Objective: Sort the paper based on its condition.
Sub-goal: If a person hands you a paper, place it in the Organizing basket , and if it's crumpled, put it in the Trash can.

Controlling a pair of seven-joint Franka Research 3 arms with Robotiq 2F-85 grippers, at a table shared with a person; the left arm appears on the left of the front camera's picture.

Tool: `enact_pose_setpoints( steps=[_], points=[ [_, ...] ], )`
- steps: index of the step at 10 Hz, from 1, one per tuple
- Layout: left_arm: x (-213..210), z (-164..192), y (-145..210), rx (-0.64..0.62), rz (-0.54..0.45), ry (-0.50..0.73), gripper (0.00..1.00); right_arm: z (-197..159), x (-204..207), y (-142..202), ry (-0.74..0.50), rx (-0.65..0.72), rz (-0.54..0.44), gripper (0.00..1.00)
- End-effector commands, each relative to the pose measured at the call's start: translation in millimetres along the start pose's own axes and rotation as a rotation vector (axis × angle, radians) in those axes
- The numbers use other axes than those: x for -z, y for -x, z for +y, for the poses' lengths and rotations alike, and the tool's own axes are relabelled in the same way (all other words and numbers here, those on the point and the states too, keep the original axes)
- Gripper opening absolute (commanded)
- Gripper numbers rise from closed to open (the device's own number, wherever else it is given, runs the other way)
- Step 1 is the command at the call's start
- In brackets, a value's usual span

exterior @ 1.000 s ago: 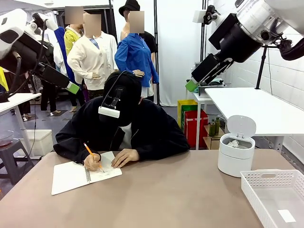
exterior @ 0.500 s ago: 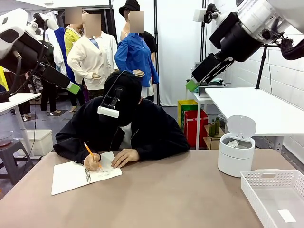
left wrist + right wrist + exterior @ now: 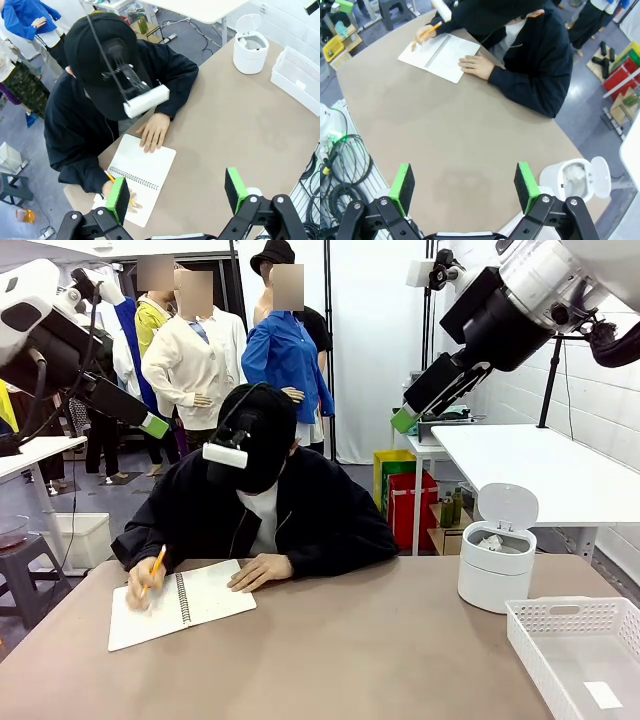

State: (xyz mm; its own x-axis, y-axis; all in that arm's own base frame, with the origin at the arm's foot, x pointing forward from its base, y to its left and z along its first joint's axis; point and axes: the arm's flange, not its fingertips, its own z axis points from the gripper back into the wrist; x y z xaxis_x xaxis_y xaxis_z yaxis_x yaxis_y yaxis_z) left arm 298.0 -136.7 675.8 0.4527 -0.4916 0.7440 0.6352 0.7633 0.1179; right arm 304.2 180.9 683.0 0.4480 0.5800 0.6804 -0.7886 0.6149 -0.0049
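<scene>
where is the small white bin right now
In the front view the white bin stands lid-open on the right side of the table, just beyond the far left corner of the white basket, with the person writing farther left.

You see a matt, smooth table [image 3: 380,640], a paper notebook [image 3: 175,605] with a wire spiral, a glossy plastic bin [image 3: 492,582] and a plastic basket [image 3: 575,615].

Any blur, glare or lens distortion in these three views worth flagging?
Front view: even light, sharp, no glare on the table. Left wrist view: wide-angle bowing, table edge curves, notebook sharp. Right wrist view: same bowing, faint soft shadow on the table ahead of the right gripper.
</scene>
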Motion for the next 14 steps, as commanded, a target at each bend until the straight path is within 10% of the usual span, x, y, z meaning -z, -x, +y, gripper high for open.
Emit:
enact_pose_setpoints(
  steps=[1, 14],
  points=[
    [-0.4, 0.5, 0.5, -0.001, -0.005, -0.001, 1.00, -0.7, 1.3, 0.1, -0.003, 0.006, 0.002, 1.00],
    [-0.4, 0.5, 0.5, -0.001, -0.005, -0.001, 1.00, -0.7, 1.3, 0.1, -0.003, 0.006, 0.002, 1.00]
  ],
)
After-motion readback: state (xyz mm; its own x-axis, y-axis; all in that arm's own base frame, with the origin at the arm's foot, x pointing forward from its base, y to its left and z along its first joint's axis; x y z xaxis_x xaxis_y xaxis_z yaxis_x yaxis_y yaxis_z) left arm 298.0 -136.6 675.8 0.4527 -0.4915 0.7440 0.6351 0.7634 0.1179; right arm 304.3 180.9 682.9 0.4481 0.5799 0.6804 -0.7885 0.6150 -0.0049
